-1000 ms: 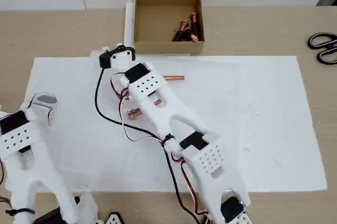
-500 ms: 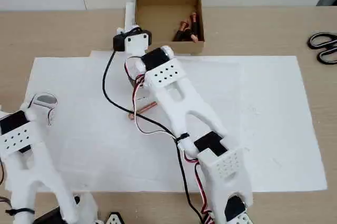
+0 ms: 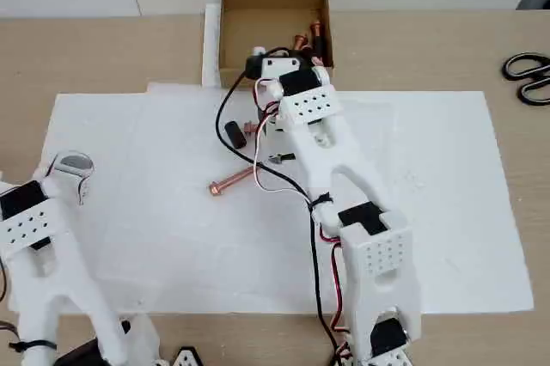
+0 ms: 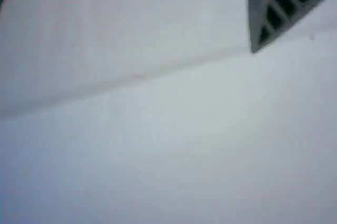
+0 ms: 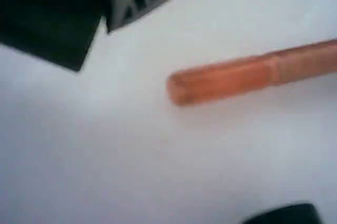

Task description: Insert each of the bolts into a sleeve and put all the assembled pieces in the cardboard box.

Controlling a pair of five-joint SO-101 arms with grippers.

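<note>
The box [image 3: 225, 35] stands at the far edge of the surface [image 3: 103, 48]. Some finished pieces [image 3: 308, 46] lie in its near right corner, so I judge that part of the work is done.

On the white sheet [image 3: 447, 211], just near of the box, one sleeve [image 3: 235, 134] lies loose. The short end of a bolt [image 3: 250, 128] shows just to its right, and the rest of this bolt is hidden under the right arm [image 3: 309, 117]. A second bolt [image 3: 232, 180] lies nearer, apart from both. These three parts seem to be what is left to join.

The right pincer [image 3: 273, 74] hangs low at the near wall of the box, and its camera looks closely at the sleeve and the bolt end. I think it is placed there to take one of them. Whether it is apart or together I cannot tell.

The left pincer [image 3: 73, 167] is at the near left, well apart from all the parts, and it seems to wait. Its state I also cannot tell.

One second ago the head of the right arm was farther left, over the sheet. Half a second ago it was at the near left corner of the box, and now it is at the middle of the near wall. The sleeve was covered by the arm then and is open to view now. The second bolt was partly covered and now shows whole, in the same place. A bolt lay open on the right of the arm one second ago, and I cannot tell if it is the half-hidden one. The left arm has not moved.
</note>
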